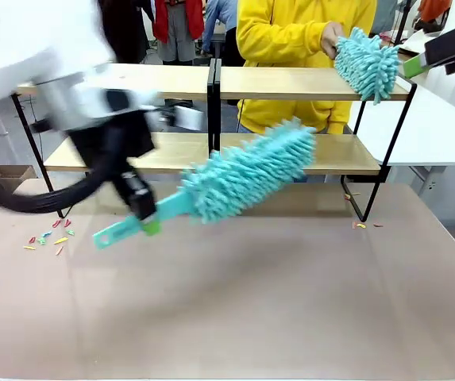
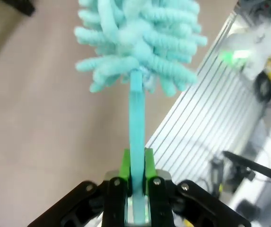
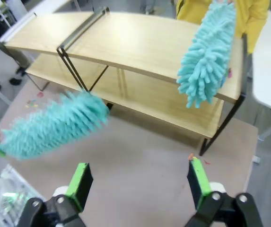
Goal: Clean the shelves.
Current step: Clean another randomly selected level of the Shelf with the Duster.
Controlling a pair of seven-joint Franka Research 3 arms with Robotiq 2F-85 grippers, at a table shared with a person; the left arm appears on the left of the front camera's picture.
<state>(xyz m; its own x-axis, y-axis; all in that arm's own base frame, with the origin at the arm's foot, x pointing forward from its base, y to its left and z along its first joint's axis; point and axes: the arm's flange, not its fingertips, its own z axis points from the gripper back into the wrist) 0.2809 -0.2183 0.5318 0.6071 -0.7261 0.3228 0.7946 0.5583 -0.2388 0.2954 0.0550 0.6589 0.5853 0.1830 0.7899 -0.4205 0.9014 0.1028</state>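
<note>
The left pincer (image 2: pixel 136 177) is clamped on the flat handle of a teal duster (image 1: pixel 247 171), green pads pressed to either side of it. The fluffy head is blurred and hangs in front of the lower board of the shelves (image 1: pixel 291 155), above the surface (image 1: pixel 251 302); whether it touches the board cannot be told. The right pincer (image 3: pixel 140 182) stands wide apart and holds nothing, high above the surface and looking down at the shelves' right end.

The shelves stand at the far side of the surface. A person's hand (image 1: pixel 332 38) holds a second duster (image 1: pixel 368 63) at the right end of the top board. Both boards look bare, so any dust is too fine to see. Judging by this, the wiping seems under way, with the lower board not clearly reached. Small coloured scraps (image 1: pixel 48 238) lie on the surface at the left.
</note>
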